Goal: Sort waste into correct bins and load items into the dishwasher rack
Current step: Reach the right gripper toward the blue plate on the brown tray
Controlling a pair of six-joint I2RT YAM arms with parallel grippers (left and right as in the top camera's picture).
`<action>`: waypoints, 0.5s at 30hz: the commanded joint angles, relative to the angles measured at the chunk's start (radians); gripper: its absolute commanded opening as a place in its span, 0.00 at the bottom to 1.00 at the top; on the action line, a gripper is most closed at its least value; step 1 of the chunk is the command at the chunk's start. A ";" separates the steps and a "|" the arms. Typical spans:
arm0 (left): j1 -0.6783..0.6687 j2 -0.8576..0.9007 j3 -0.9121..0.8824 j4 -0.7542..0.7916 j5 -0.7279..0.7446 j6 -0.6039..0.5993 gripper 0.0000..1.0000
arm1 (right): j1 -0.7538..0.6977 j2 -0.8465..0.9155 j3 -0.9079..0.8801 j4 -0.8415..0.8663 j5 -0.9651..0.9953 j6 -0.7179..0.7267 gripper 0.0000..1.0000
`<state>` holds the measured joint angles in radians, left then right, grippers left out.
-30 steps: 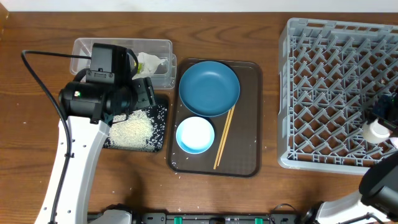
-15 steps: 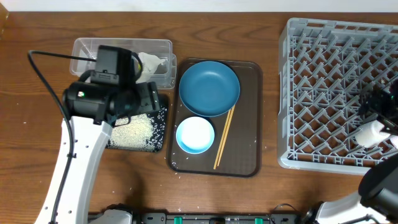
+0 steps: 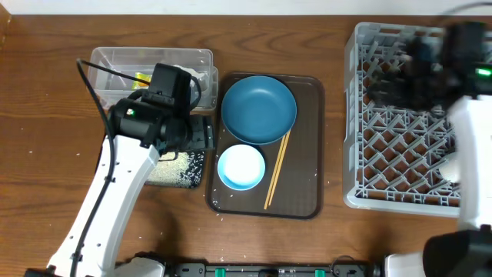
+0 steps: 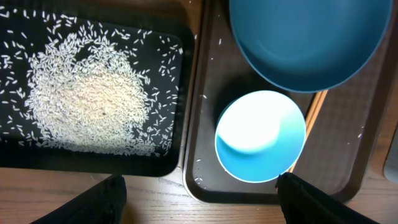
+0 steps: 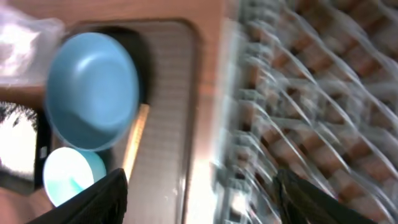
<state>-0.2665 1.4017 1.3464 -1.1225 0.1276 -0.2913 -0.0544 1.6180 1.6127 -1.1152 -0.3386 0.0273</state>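
1. Left gripper [image 4: 199,186]: fingers spread wide with nothing between them. It hangs over the seam where the black tray [image 4: 168,163] meets the brown tray [image 4: 208,81].
2. The bowl [image 4: 260,136] sits in the brown tray, lower centre-right of the left wrist view. It is just right of the gripper's midline and near the right-hand finger. In the overhead view it is at that tray's lower left, directly below the plate [image 3: 258,108].
3. Chopsticks [image 3: 277,171]: the long axis is near-vertical in the overhead view, with the top leaning right. They lie just beside the bowl's right rim, and their upper ends reach the plate's lower right edge.
4. Right gripper [image 5: 199,186]: fingers apart and looks empty, though the view is blurred. That arm is at the upper right of the overhead view, above the rack [image 3: 400,154] and well apart from the brown tray.
5. Judgement: the left arm is much nearer the bowl, and a short shift to the right in its wrist view would centre it. The rack lies beyond the tray on the right arm's side. The chopsticks are on the bowl's far side, so there is some risk of knocking them.
6. The rice [image 4: 87,106] is piled in the black tray, and the wrapper [image 3: 141,78] is in the tub [image 3: 104,55].
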 commanded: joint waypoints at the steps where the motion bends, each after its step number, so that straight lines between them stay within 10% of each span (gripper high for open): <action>1: -0.003 0.007 -0.008 -0.006 -0.005 0.002 0.80 | 0.131 0.065 0.010 0.058 0.072 0.102 0.68; 15: -0.003 0.009 -0.008 -0.006 -0.005 0.002 0.80 | 0.422 0.473 0.010 0.272 0.266 0.321 0.52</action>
<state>-0.2665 1.4059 1.3457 -1.1229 0.1276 -0.2909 0.3485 2.0449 1.6135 -0.8555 -0.1410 0.2527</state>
